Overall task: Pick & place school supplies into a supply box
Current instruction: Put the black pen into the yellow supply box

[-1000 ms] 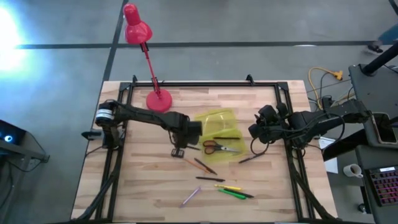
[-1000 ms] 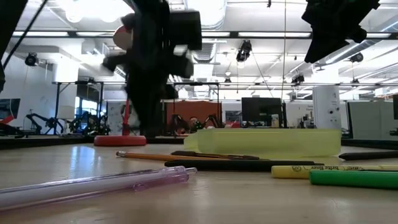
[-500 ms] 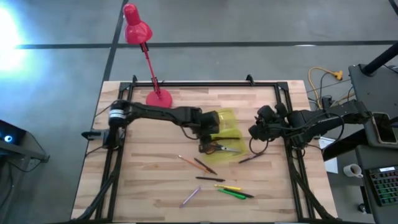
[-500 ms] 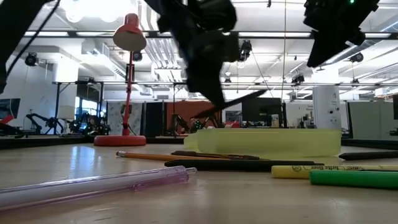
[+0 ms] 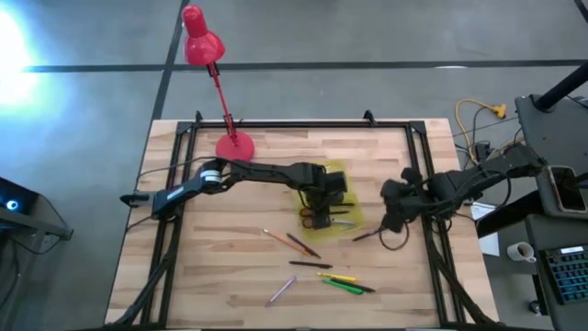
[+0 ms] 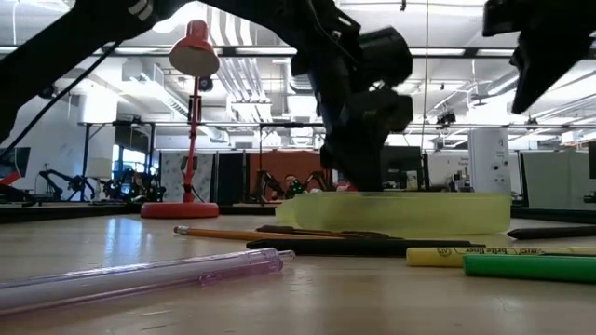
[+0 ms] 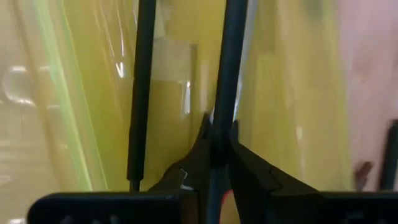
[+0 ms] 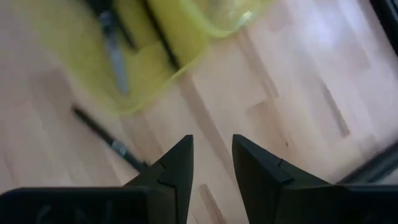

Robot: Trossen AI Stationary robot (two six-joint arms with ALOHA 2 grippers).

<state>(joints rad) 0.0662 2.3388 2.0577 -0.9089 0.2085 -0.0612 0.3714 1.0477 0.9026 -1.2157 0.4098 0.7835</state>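
Reaching over the yellow supply box point(image 5: 323, 195), the left gripper point(image 5: 329, 188) hides most of what lies inside. Its jaws pinch a thin black pen point(image 7: 224, 81); a second black pen point(image 7: 140, 93) lies beside it. The right gripper point(image 5: 397, 204) hovers near the box, jaws a little apart, holding nothing. One black pen point(image 5: 367, 234) lies just beside the box. About seven pens and pencils point(image 5: 312, 265) lie on the table point(image 5: 220, 276).

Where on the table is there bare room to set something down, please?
Free: the wood between the red lamp base and the right arm's rails, behind the supply box; also the front-left corner, left of the purple pen. Crowded: the box, where the left gripper holds a dark pencil, and the loose pens in front of it.
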